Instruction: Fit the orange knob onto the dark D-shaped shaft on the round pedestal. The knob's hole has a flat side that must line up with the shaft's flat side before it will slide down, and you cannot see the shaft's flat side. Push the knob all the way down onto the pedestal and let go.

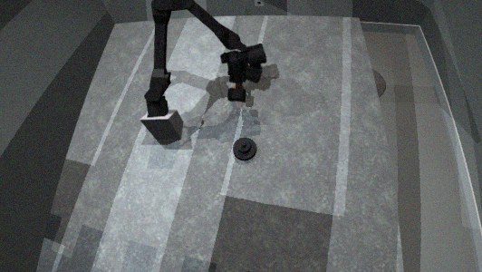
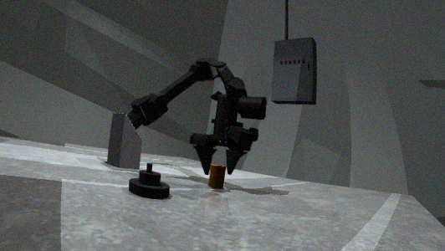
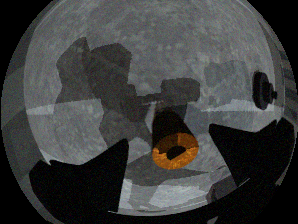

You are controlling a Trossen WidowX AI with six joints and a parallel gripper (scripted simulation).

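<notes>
The orange knob (image 2: 217, 177) (image 3: 167, 160) stands upright on the table; the top view shows only a sliver of it beneath the arm. Its dark hole faces up in the wrist view, but I cannot clearly tell where the flat side lies. My gripper (image 2: 217, 171) (image 3: 170, 136) is open and points down, with its fingertips on either side of the knob near top height in the exterior view. No contact is visible. The round black pedestal (image 1: 238, 155) (image 2: 149, 191) (image 3: 259, 91) stands apart from the knob, with its thin shaft (image 2: 149, 167) upright and bare.
The arm's grey base block (image 1: 167, 129) (image 2: 124, 142) stands on the table left of the pedestal. A grey box (image 2: 294, 71) hangs behind the arm at upper right in the exterior view. Strong shadows and pale bands cross the table (image 1: 290, 177).
</notes>
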